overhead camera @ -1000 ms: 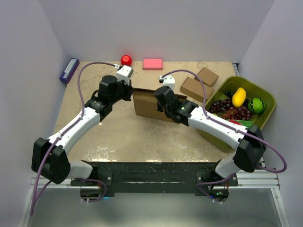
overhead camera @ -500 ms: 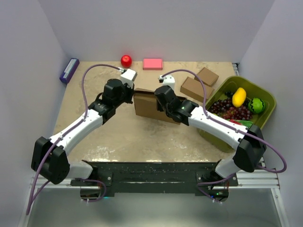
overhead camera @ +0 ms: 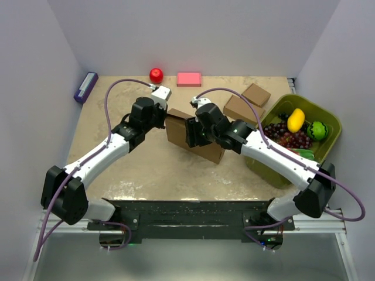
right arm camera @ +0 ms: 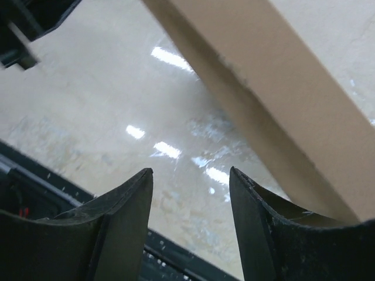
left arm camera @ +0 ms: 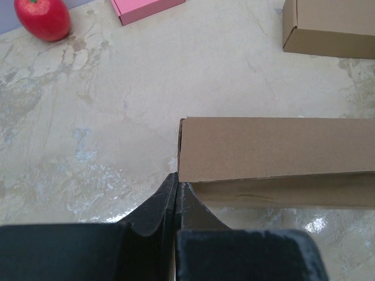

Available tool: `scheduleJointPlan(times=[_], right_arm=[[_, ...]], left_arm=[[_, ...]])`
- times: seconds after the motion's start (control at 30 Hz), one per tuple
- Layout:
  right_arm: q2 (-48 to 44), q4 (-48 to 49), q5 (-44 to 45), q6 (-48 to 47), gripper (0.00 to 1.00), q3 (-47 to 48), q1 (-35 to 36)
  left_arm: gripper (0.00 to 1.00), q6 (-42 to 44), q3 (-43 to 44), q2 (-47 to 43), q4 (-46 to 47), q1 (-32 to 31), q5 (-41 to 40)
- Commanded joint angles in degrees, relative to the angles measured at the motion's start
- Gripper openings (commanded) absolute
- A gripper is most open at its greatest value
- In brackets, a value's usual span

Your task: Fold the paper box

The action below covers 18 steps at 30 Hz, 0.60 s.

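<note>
Two end effectors meet at the box [overhead camera: 177, 133], which sits mid-tabletop [overhead camera: 146, 170] between the arms, one long side raised. The left end effector [left arm camera: 176, 186] is fully closed, its tips pressed together right at the box's near left corner. A thin brownish line seems to run between the fingers, but I cannot tell whether a flap is actually pinched there. The right end effector [right arm camera: 190, 172] stands well open with nothing between its fingers [right arm camera: 117, 228]. It is high over the tabletop at the box's front side, and a cardboard edge slants across just above its right finger.

At the right edge sits a green bin [overhead camera: 316, 106]. It holds a yellow fruit [overhead camera: 296, 120], a green fruit [overhead camera: 317, 130] and a heap of dark grapes [overhead camera: 287, 138]. Two small closed boxes [overhead camera: 242, 109] lie just left of the bin. An apple [overhead camera: 156, 74] and a pink pad [overhead camera: 188, 79] lie along the far edge.
</note>
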Motion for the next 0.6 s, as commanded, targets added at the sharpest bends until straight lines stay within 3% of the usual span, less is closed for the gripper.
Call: scheduleJointPlan(times=[0.0,0.13,0.2,0.33,0.4,0.57], right_arm=[[-3.45,-2.57,-5.63,1.62,0.56,5.33,0.14],[-5.39,0.67,-6.69,3.38,0.53,7.1,0.05],[-6.44,1.29,-2.83,4.61,0.5,7.54,-0.12],[-7.67,0.59,11.3,6.72,0.31,7.1,-0.13],[-8.02,0.77,17.8,7.25,0.29,5.88,-0.12],[-7.94,2.44,22.93,8.04,0.26,1.49,-0.12]], left_arm=[[0.0,-0.25,-1.3,2.73,-11.16,0.17,-1.26],[0.0,-0.16,-1.22,2.56,-11.16,0.17,-1.17],[0.0,-0.16,-1.39,2.47,-11.16,0.17,-0.74],[0.0,-0.08,-1.57,2.03,-10.98,0.17,0.32],[0.0,-0.25,-1.57,1.94,-10.81,0.17,1.02],[0.0,-0.69,-1.57,1.51,-10.63,0.08,1.81]])
